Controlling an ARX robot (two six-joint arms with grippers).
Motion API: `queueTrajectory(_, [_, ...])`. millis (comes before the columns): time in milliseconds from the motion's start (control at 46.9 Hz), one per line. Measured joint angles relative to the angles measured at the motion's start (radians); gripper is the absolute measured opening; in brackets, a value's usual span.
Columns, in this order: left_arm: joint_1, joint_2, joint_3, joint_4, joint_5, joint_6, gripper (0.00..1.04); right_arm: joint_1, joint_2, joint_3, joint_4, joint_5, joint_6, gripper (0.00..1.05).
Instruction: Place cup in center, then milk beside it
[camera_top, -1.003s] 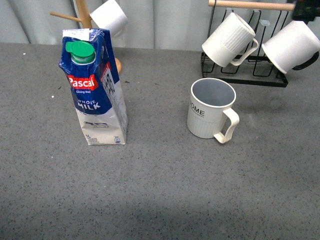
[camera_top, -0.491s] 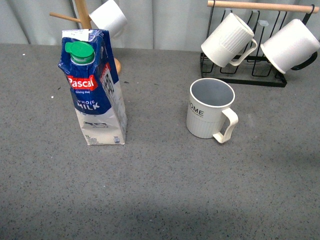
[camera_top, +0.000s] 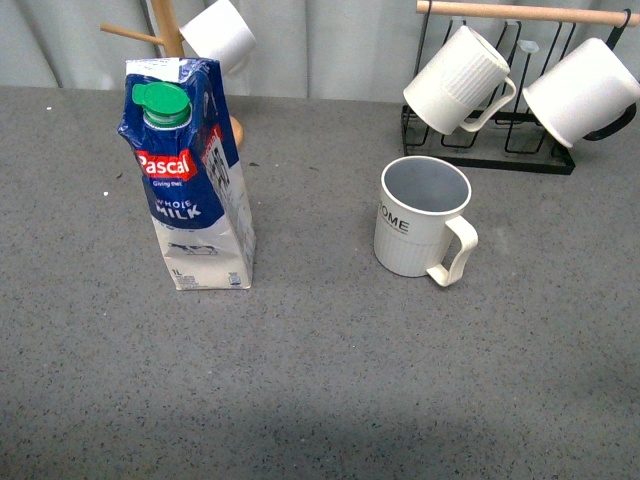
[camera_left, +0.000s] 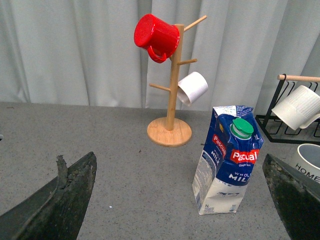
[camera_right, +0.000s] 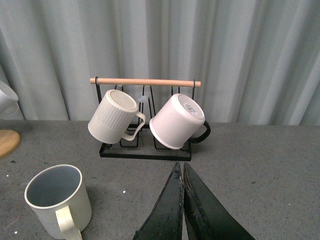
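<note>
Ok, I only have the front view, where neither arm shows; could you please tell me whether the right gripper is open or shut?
Observer: The right gripper is shut tight and holds nothing; it is above the table, apart from the cup.
Operator: Thank you. And the left one?
Observer: The left gripper is wide open and empty, facing the milk, which stands upright further off.
Operator: The wooden mug tree is cut off at the top in my picture. Does it carry more than the white mug?
Observer: Yes, a red mug hangs at its very top.
</note>
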Motion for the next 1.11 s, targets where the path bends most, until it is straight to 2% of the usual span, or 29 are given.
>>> queueTrajectory(725, [0.0, 0.0, 0.0, 0.0, 0.0, 0.0, 0.98, 0.0, -0.484, -0.06, -0.409, -0.001, 0.0, 0.01])
queueTrajectory(1109, [0.0, 0.0, 0.0, 0.0, 0.0, 0.0, 0.98, 0.0, -0.655, -0.061, -0.571, -0.001, 0.0, 0.01])
